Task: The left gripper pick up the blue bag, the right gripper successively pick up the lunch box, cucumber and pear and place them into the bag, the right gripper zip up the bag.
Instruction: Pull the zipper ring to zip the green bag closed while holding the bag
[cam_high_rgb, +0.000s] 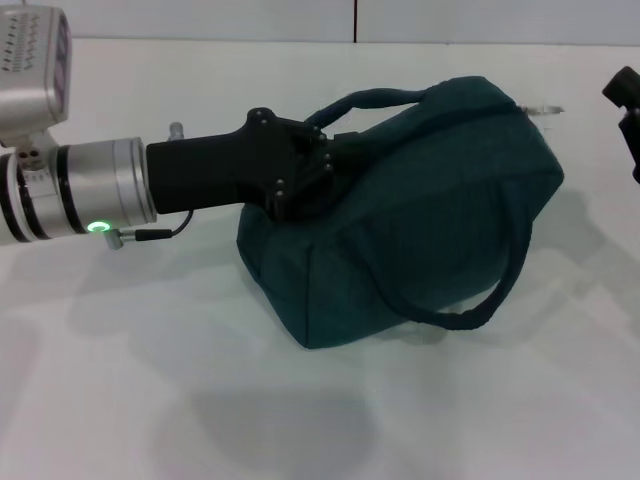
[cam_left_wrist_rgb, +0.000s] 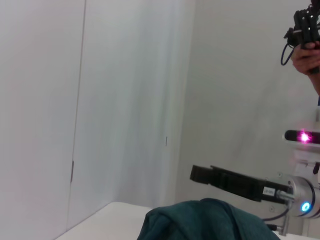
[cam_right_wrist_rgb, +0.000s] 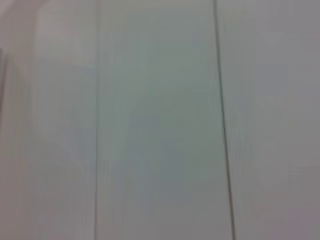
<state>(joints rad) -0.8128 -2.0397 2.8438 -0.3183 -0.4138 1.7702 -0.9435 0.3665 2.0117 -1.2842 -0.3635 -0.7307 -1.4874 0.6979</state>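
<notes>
My left gripper (cam_high_rgb: 325, 165) at blue bag (cam_high_rgb: 420, 210) top by handle, jaws hidden, state unclear; right gripper (cam_high_rgb: 625, 100) well off bag's far end, state unclear

— What kind of place is it?
— It looks like a robot test room: plain white panelled walls (cam_left_wrist_rgb: 100, 100), a bare white table (cam_high_rgb: 150, 400), and at three o'clock a human hand (cam_left_wrist_rgb: 307, 57) holding a black device.

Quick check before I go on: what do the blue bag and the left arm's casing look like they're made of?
The blue bag looks like soft matte woven fabric: it sags, creases, and its loop handles droop. The left gripper at the bag's near handle has a matte black body, plastic or coated metal, I can't tell which. The arm segment behind it looks like brushed silver metal.
</notes>
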